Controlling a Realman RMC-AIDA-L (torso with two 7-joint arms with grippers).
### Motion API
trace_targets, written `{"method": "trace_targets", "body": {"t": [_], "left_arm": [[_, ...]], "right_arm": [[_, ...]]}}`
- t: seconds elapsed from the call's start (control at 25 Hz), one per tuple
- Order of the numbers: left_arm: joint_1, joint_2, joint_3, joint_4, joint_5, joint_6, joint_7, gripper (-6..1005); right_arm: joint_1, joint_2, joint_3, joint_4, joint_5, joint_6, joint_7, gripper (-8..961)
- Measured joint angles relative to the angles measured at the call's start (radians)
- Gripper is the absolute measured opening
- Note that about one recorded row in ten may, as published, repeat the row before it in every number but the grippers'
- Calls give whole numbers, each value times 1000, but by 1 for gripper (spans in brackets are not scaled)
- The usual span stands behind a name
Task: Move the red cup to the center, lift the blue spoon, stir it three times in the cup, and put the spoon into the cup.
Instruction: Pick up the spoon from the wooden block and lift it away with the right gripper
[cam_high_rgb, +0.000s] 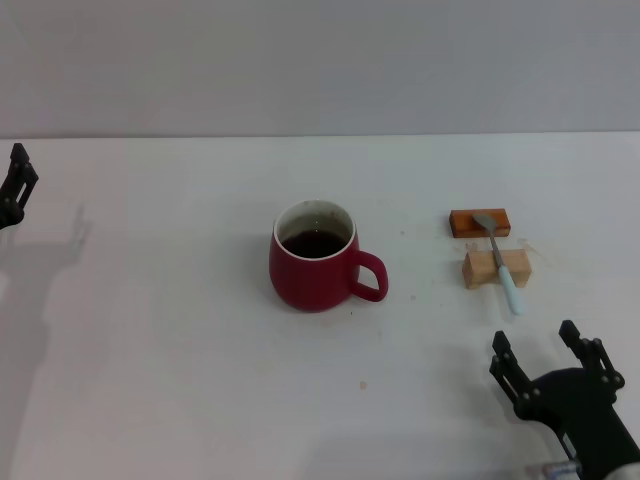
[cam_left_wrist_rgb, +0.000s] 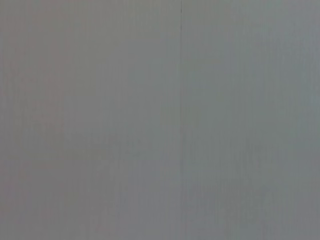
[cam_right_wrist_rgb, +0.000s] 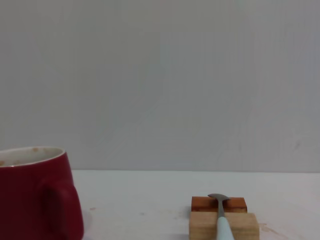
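red cup (cam_high_rgb: 313, 270) mid-table, dark liquid inside | blue spoon (cam_high_rgb: 501, 265) across two wooden blocks (cam_high_rgb: 487, 245) | right gripper (cam_high_rgb: 548, 364) near edge, jaws released | left gripper (cam_high_rgb: 14, 186) far left, jaw state unclear

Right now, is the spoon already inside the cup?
No. In the head view the spoon lies across two small wooden blocks on the table, apart from the cup.

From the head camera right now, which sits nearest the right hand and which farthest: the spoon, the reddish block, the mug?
From the right hand, low on the right:
1. Blue spoon, lying across the blocks just beyond it.
2. Reddish-brown block, behind the pale one.
3. Red cup, at the centre.
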Motion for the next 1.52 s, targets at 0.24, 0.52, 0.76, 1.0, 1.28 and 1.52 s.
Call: {"method": "trace_targets", "body": {"t": [0.24, 0.52, 0.76, 1.0, 1.28, 1.52], "left_arm": [[3, -2, 0, 0, 0, 12, 0, 827], [6, -2, 0, 0, 0, 17, 0, 827], [5, -2, 0, 0, -1, 18, 0, 826], [4, -2, 0, 0, 0, 18, 0, 826], [4, -3, 0, 0, 0, 18, 0, 827], [4, -3, 0, 0, 0, 18, 0, 827]], "right_arm": [[40, -3, 2, -20, 21, 35, 1, 792], [83, -3, 11, -34, 25, 67, 4, 791], [99, -2, 33, -49, 26, 86, 9, 791], [120, -2, 40, -54, 26, 98, 10, 791], [150, -4, 46, -62, 26, 126, 12, 791], [154, -4, 63, -64, 26, 147, 12, 791]]}}
